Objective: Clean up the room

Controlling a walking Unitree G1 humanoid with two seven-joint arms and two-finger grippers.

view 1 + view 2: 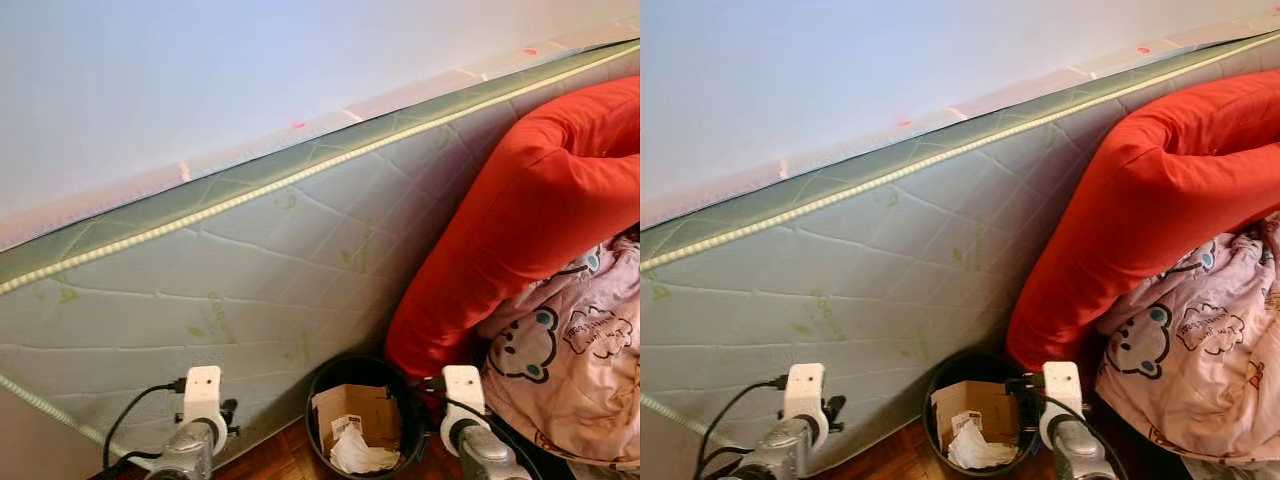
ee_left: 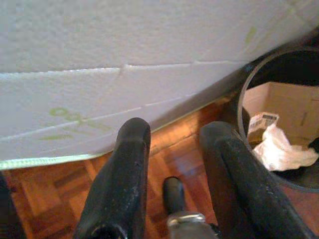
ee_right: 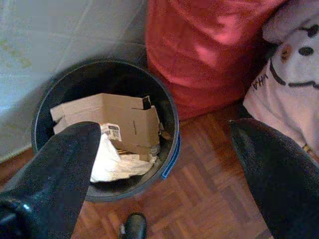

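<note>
A black waste bin (image 1: 362, 420) stands on the wood floor against the leaning mattress, with a flattened cardboard box (image 3: 119, 119) and crumpled white paper (image 3: 112, 159) inside. My right gripper (image 3: 164, 149) hangs above the bin's right rim, fingers wide apart and empty; its wrist (image 1: 465, 400) sits beside the bin. My left gripper (image 2: 172, 154) hovers over the floor left of the bin (image 2: 279, 114), fingers parted with nothing between them; its wrist (image 1: 200, 405) is in front of the mattress.
A pale quilted mattress (image 1: 250, 270) with green trim leans on the white wall (image 1: 200, 80). A large red cushion (image 1: 510, 220) slumps to the right of the bin, and a pink cartoon-print blanket (image 1: 570, 350) lies below it. Parquet floor (image 3: 199, 199) surrounds the bin.
</note>
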